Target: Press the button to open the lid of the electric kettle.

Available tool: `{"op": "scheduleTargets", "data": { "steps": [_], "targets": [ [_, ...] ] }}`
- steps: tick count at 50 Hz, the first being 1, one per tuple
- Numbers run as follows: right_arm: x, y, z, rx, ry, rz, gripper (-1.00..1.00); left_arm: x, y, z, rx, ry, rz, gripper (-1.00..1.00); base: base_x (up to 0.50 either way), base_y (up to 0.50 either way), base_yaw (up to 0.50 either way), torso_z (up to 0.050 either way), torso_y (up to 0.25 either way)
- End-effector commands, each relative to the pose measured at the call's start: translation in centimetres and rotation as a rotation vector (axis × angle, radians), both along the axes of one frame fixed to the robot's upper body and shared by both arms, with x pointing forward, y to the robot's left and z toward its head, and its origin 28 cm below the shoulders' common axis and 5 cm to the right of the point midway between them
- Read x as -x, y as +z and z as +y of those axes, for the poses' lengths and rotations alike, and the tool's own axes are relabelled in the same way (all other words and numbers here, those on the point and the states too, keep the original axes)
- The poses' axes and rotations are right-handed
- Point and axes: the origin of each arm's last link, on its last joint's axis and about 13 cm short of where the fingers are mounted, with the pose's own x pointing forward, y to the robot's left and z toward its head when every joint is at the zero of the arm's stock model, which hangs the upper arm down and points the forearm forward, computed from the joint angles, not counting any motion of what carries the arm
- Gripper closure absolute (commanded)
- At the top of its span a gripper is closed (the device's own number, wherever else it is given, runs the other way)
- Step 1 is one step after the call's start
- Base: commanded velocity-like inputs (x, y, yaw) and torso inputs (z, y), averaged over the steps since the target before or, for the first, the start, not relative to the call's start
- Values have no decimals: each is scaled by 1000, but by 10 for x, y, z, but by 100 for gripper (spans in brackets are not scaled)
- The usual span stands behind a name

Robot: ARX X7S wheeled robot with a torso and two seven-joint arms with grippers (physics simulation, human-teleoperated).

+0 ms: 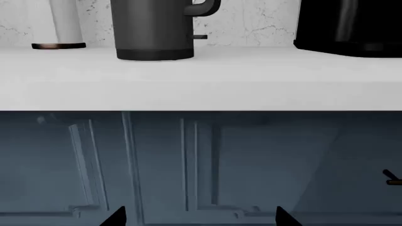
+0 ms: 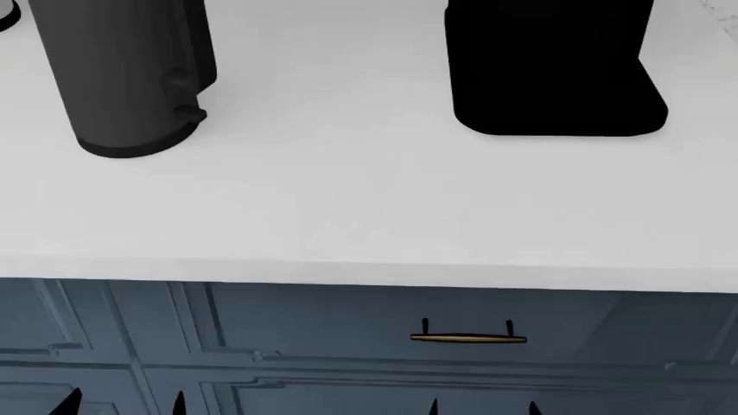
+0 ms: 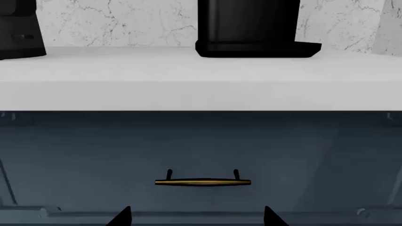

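The electric kettle point(image 2: 127, 78), a tall dark grey cylinder with a black base ring and two small knobs low on its side, stands at the far left of the white counter point(image 2: 369, 216). Its top and lid are cut off in every view. In the left wrist view the kettle point(image 1: 154, 28) shows its lower body and part of its handle. My left gripper point(image 2: 121, 405) hangs low before the blue cabinet, below the kettle, jaws apart and empty; it also shows in the left wrist view point(image 1: 201, 219). My right gripper point(image 2: 482, 406) is also low, open and empty, as the right wrist view point(image 3: 196, 217) shows.
A black boxy coffee machine point(image 2: 548, 69) stands at the counter's back right. A white cylinder with a dark base point(image 1: 60, 28) stands left of the kettle. A brass drawer handle point(image 2: 468, 337) sits on the blue cabinet front below the counter edge.
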Motion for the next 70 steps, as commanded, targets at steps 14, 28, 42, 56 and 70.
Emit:
{"op": "scheduleTargets", "data": {
  "steps": [14, 28, 42, 56, 70],
  "targets": [
    [-1, 2, -1, -2, -17, -3, -100, 2, 3, 0, 58, -27, -27, -100, 0, 0, 0, 1, 0],
    [-1, 1, -2, 12, -19, -1, -100, 3, 5, 0, 59, -41, -44, -100, 0, 0, 0, 49, 0],
    [-1, 0, -2, 21, -18, 8, -100, 3, 1, 0, 48, -49, -37, -100, 0, 0, 0, 50, 0],
    [1, 2, -2, 14, -16, 14, -100, 4, 0, 0, 49, -64, -33, -100, 0, 0, 0, 50, 0],
    [0, 3, -3, 14, -15, 15, -100, 2, 6, 1, 82, 8, -20, -100, 0, 0, 0, 14, 0]
  ]
}}
